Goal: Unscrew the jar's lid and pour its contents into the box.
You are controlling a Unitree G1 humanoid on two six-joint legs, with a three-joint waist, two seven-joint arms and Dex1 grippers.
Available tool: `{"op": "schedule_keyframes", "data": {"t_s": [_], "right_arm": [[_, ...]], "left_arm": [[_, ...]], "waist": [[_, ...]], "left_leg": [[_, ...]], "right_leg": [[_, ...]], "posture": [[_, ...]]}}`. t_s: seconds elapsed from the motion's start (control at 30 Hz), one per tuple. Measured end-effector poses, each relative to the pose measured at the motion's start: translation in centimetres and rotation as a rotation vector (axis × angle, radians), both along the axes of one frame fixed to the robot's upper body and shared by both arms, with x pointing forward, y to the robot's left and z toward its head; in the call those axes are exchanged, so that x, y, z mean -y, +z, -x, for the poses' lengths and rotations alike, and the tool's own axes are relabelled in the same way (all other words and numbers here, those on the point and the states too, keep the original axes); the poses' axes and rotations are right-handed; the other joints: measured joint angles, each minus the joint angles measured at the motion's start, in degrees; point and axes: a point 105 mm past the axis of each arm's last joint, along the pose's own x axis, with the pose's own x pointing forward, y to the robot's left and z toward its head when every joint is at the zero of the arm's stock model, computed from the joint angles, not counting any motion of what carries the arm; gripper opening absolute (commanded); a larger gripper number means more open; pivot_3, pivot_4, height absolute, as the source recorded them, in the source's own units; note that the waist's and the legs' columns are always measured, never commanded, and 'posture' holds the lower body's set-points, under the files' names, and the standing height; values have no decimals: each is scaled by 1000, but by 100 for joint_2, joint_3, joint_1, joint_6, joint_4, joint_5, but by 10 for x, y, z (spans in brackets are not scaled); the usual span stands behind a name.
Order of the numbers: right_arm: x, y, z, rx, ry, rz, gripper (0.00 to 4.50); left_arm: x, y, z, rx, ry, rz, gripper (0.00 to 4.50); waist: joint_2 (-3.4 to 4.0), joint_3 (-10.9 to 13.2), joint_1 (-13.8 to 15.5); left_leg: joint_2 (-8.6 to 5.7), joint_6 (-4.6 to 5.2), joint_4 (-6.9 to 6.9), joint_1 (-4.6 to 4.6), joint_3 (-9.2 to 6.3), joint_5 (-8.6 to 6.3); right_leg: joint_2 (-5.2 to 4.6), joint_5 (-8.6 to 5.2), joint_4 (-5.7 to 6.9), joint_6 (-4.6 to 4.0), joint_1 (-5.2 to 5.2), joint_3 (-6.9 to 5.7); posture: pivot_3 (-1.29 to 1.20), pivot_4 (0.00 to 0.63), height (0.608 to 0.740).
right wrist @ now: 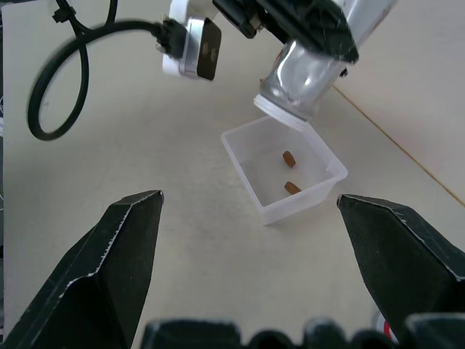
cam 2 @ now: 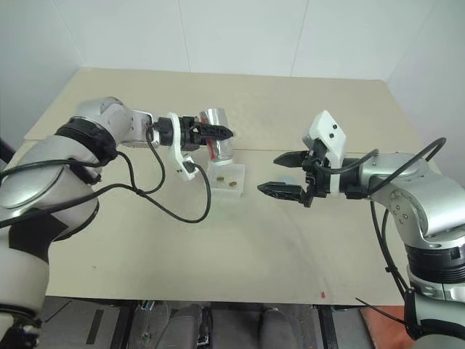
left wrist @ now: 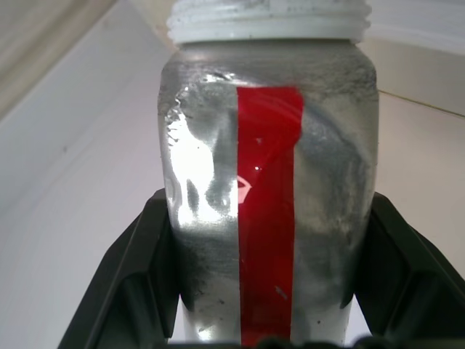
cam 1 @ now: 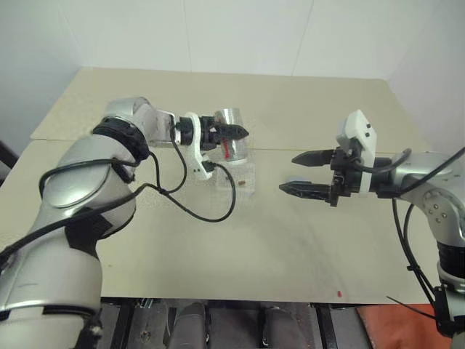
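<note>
so, from the head camera i see my left end effector (cam 1: 236, 132) clamped on the jar (cam 1: 234, 140), which hangs tipped over the box (cam 1: 243, 179) on the beige tabletop (cam 1: 305, 218). the box sits near the middle of the tabletop, and two small brown pieces of the contents (cam 2: 231, 184) lie inside it. my right end effector (cam 1: 294, 172) hovers to the right of the box, well apart from it, with its two black fingers spread wide and nothing between them.

on the left wrist camera the jar fills most of the picture: silvery body, red stripe down its side, white threaded neck with no lid on it. the black fingers (left wrist: 127, 287) press against both sides of its body.

on the right wrist camera my own fingers (right wrist: 116, 262) stand far apart and empty. beyond them the jar is tilted mouth-down, its open neck just above one corner of the box. two brown pieces rest on the box floor.
</note>
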Motion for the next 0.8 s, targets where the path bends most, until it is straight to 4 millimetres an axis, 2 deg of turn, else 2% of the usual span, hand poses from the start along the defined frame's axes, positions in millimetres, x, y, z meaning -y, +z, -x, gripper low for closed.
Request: {"op": "schedule_keyframes", "data": {"t_s": [0.13, 0.23, 0.4, 0.5, 0.57, 0.63, 0.73, 0.8], "right_arm": [[0, -1, -2, -5, -8, -8, 4440], [0, -1, -2, -8, -10, -15, 4440], [-3, -3, -4, -27, -6, -54, 4440], [-5, -3, -4, -40, 7, -71, 4440], [-4, -4, -4, -48, 6, -76, 4440], [-3, -4, -5, -54, 4, -76, 4440], [-2, -5, -5, -58, 6, -75, 4440], [-2, -5, -4, -58, 8, -75, 4440]], "left_arm": [[-14, 23, -3, -66, 90, 201, 2750], [-27, 27, -6, -185, 173, 386, 2750], [-58, 7, -10, -627, 312, 868, 2750], [-62, -9, -6, -992, 259, 1170, 2750], [-64, -18, 1, -1186, 213, 1270, 2750], [-70, -16, 8, -1291, 174, 1339, 2750], [-78, -15, 17, -1343, 153, 1429, 2750], [-89, -35, 21, -1378, 221, 1503, 2750]], "waist": [[0, 0, -12], [1, 0, -32], [2, -1, -75], [3, -2, -101], [3, -1, -135], [3, -1, -159], [5, -3, -178], [8, -4, -187]], "left_leg": [[0, -2, 11, 1, 1, 1], [2, -2, 26, 1, 0, 1], [6, -3, 42, 2, 0, 3], [11, -3, 52, -2, -6, 2], [11, -3, 59, -6, -14, 2], [9, -3, 61, -5, -25, 2], [7, -2, 60, 10, -31, 2], [7, 4, 58, 22, -44, -2]], "right_leg": [[-1, 0, 17, 0, -1, 0], [-2, 0, 30, 0, 0, 0], [-2, 0, 42, -1, 3, -2], [-3, 0, 43, -1, 3, -1], [0, 0, 45, -1, 2, -1], [3, 0, 50, 0, 5, -3], [3, 0, 51, 0, 21, 1], [3, 0, 53, -1, 27, 7]], "posture": [[0, 150, 740], [0, 150, 740], [0, 150, 740], [0, 150, 740], [0, 150, 740], [0, 150, 740], [0, 150, 740], [0, 150, 740]]}}
